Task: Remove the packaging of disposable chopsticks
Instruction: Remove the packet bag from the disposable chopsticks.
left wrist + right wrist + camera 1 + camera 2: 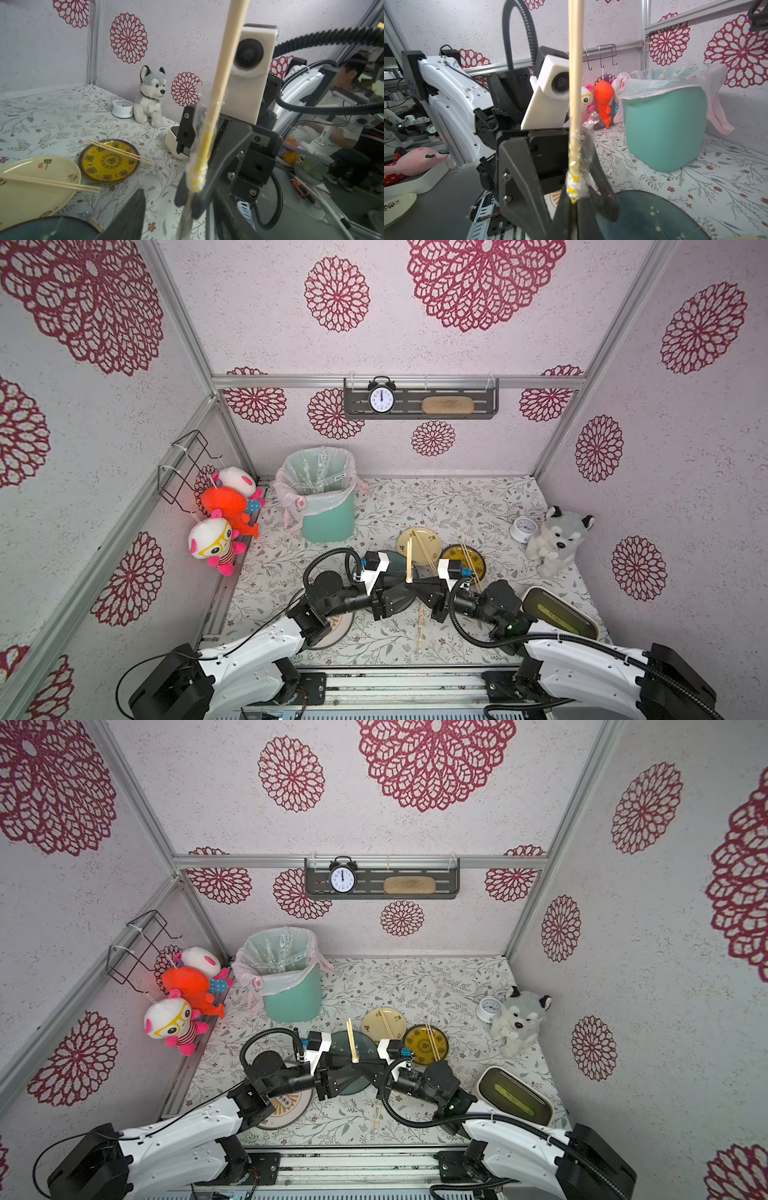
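Table [457, 506] is laid out as a one-way line. The teal bin [328, 522] sits at the back on the left arm's side for empties, with discarded sleeves [318, 472] already in it. The dark plate [365, 1042] is right under the work, so a freed pair can drop onto it. Cream plate [41, 199] and yellow plate [110, 162] each carry a bare pair [62, 184]. Right claw [572, 207] is pinched fully closed on the bottom end of the held chopsticks [409, 560], clamping through crumpled plastic: it's the anchor. Left claw [348, 1065] is spread, fingers either side of the sticks, gripping nothing. The pair is near upright, bare wood above the clamp. The packaging [588, 133] is bunched at the clamp with a loose flap sticking out. My read: sleeve mostly off, and left needs a fresh bite on that flap to strip it.
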Motion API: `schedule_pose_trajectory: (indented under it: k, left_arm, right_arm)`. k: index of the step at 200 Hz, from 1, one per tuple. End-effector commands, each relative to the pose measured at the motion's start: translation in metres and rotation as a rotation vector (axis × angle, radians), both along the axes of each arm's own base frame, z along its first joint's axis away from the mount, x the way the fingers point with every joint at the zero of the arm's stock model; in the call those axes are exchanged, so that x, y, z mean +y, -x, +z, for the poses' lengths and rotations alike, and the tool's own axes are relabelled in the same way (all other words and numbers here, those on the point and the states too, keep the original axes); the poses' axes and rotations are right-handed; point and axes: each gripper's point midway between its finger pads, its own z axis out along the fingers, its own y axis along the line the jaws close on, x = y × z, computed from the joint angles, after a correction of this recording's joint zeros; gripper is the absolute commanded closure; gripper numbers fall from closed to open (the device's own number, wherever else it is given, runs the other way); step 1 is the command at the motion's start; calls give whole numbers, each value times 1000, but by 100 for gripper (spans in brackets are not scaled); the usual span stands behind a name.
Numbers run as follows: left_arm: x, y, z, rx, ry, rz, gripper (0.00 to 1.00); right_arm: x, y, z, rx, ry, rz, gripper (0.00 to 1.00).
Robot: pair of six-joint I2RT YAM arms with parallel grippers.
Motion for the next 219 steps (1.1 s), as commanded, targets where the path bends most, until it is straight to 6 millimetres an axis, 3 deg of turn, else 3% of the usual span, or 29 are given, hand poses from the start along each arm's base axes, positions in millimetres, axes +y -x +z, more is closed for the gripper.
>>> schedule_pose_trajectory:
  k: [1,46,80,94,122,169,206,219]
  left_arm:
    - [-3,5,15,-43,18,-33,39]
    - [11,3,44,-132,51,42,27]
    - [6,-4,52,-142,67,41,30]
    - [0,-6,51,-139,55,21,37]
    - [-5,-11,49,-133,38,15,65]
    - [-10,-7,41,-103,29,-25,100]
    - [-5,-15,39,-102,30,30,100]
    - [2,-23,38,-97,26,80,100]
  right_arm:
    - [-2,3,18,-35,-70,7,100]
    - [-2,3,13,-26,-62,7,100]
    - [1,3,12,-24,-59,15,100]
    - [1,4,12,-22,-58,18,100]
    - [0,4,11,-23,-54,15,100]
    - [-2,4,13,-32,-60,7,100]
    - [6,2,3,-4,-28,23,100]
    - [5,-1,0,6,-10,6,75]
